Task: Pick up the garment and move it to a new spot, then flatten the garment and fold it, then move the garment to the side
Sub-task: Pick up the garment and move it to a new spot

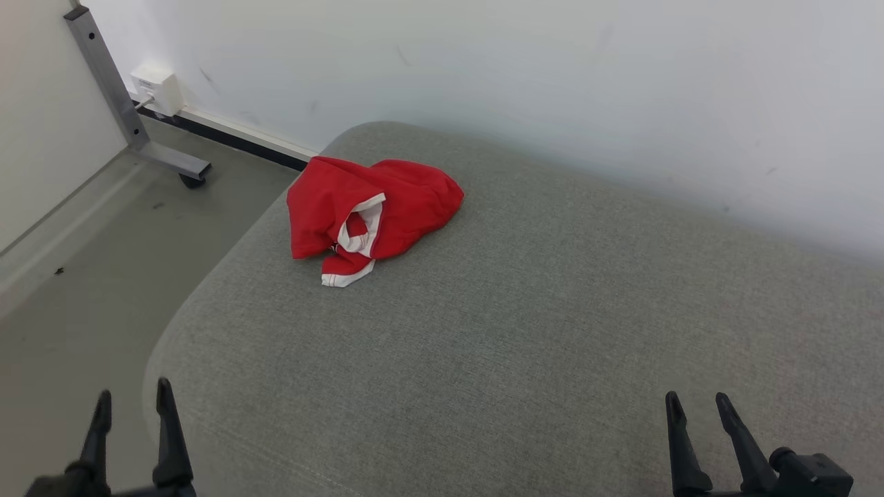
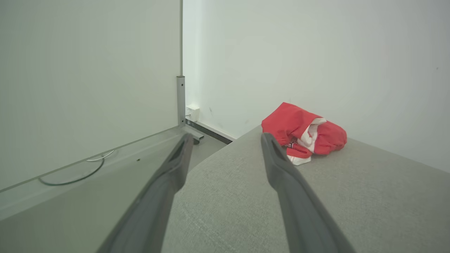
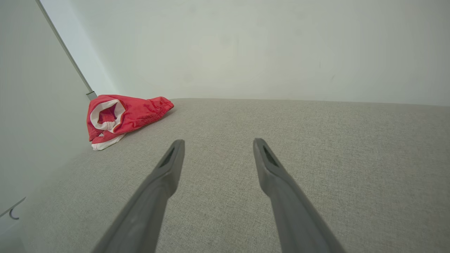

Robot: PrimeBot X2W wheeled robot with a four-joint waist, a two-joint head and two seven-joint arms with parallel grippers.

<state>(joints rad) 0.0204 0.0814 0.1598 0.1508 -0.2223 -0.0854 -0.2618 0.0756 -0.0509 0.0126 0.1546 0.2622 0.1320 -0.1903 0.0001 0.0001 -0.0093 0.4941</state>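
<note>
Lying crumpled, red garment, well beyond both spread jaws

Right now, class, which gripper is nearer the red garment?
The left gripper, at the left edge of the cushion: the garment lies toward that side, while the right gripper sits farther across.

Slender black tapered pincer fingers

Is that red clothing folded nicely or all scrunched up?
Scrunched up. The garment lies in a lumpy heap on the cushion, its white trim twisted and poking out.
</note>
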